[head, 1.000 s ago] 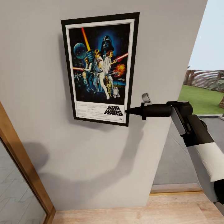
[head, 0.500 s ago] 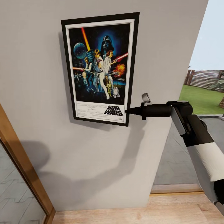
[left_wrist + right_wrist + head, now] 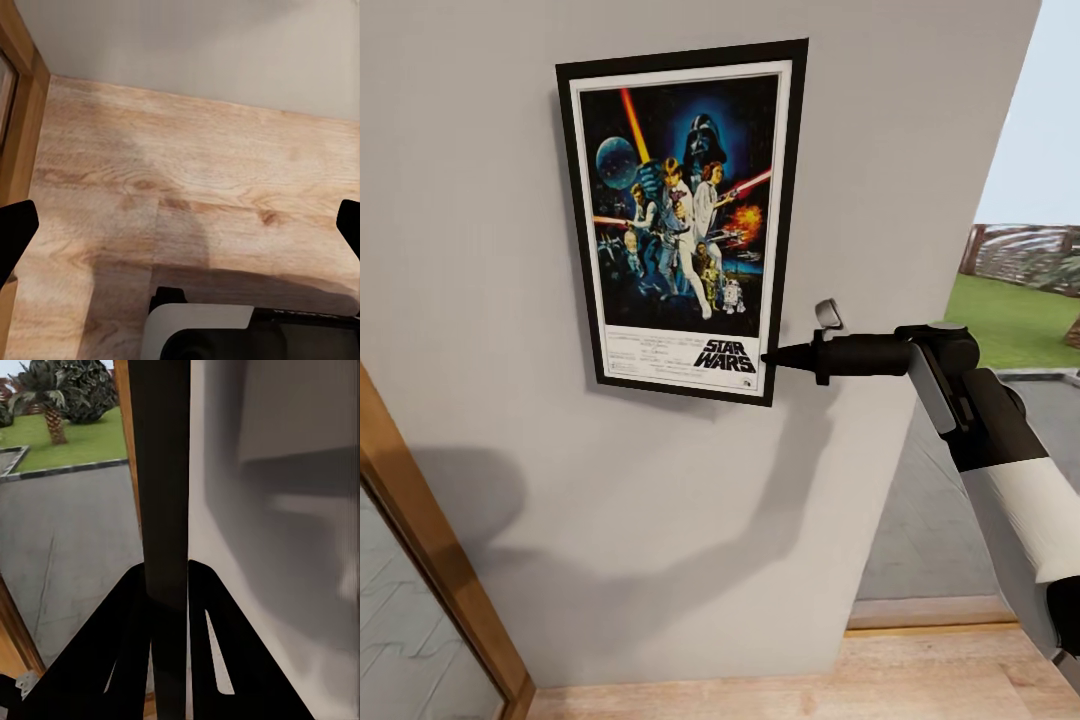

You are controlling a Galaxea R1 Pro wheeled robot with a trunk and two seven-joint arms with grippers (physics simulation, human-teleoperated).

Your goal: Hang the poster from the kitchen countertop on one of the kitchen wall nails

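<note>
The grey wall (image 3: pixel 690 520) takes up most of the head view, ending at a vertical corner on the right, past which lie a paved yard and a green lawn (image 3: pixel 1015 320) under a pale sky. A wooden door frame (image 3: pixel 430 550) slants up the lower left, and light wood floor (image 3: pixel 760 690) runs along the foot of the wall.

The poster (image 3: pixel 682 220) is held upright in front of the wall, clear of it, high and a little left of centre, its black frame and white inner border around colourful figures on dark blue, the "STAR WARS" logo at the bottom.

The right arm (image 3: pixel 1000 470) reaches in from the lower right, black and white, its forearm rising steeply. The right pincer (image 3: pixel 768 357) meets the poster at the lower right corner of the frame; in the right wrist view its two fingers (image 3: pixel 217 660) are clamped on the dark frame edge (image 3: pixel 166 487), which runs straight up between them, wall to one side and yard with a palm tree (image 3: pixel 56 397) to the other.

In the left wrist view the left pincer (image 3: pixel 180 225) hangs over the wood floor near the base of the wall, its fingertips (image 3: pixel 15 229) wide apart at the picture's two edges and holding nothing.
</note>
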